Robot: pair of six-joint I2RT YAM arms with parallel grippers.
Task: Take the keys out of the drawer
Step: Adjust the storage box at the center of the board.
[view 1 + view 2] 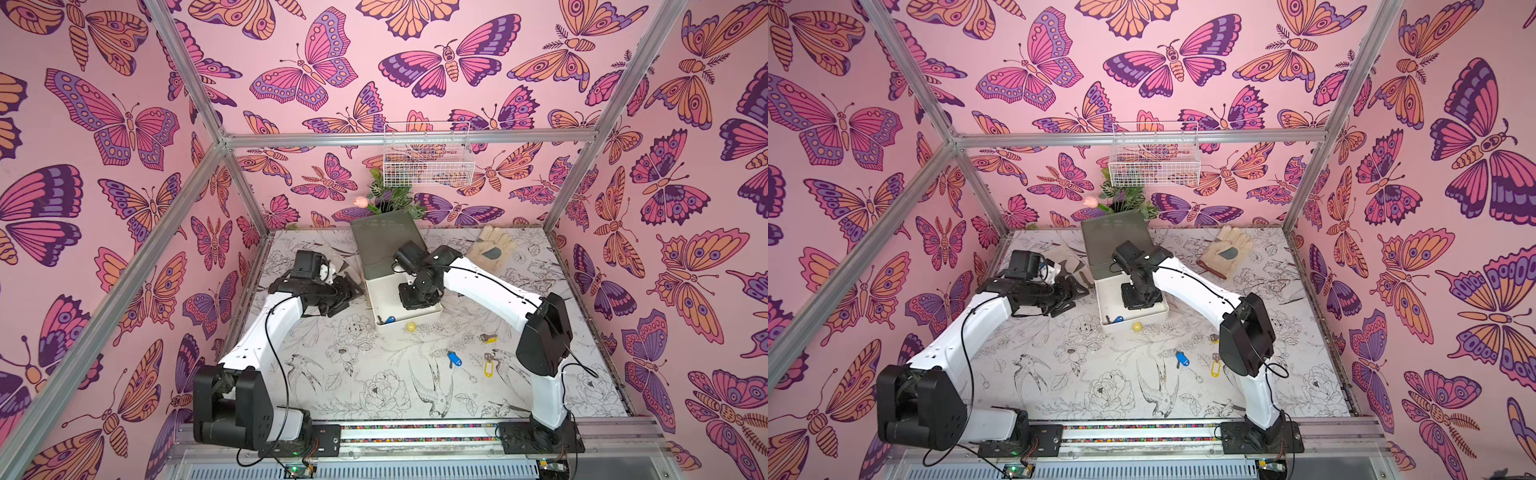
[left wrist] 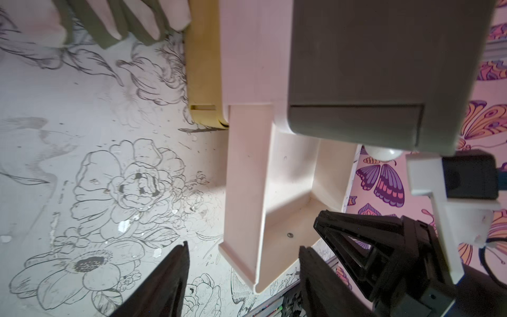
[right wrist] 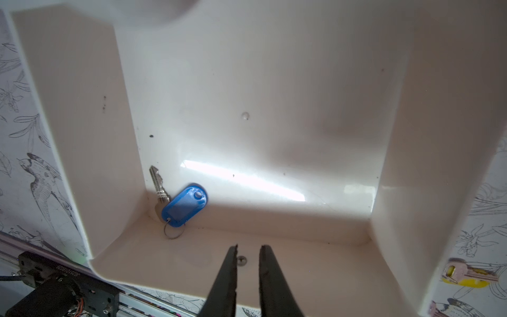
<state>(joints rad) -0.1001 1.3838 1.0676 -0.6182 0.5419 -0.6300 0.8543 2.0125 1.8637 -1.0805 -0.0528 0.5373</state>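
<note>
The left fingers (image 2: 170,280) stand open and empty just beside the drawer's (image 3: 76,123) left wall. One blue-tagged key (image 3: 183,205) lies in its front-left corner, the right fingers (image 3: 225,274) hang narrowly parted and empty above its front, and on the bench (image 1: 332,395) before it lie a second blue-tagged key (image 1: 454,359) and two yellow-tagged keys (image 1: 489,338).

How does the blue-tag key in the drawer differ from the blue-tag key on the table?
Place: the drawer key lies in a front corner of the white drawer, not yet taken out; the table key is out on the printed table.
Company: the drawer key is the only key visible in there; the table key lies near a yellow-tag key.
Shared: blue plastic tag, metal key.
</note>
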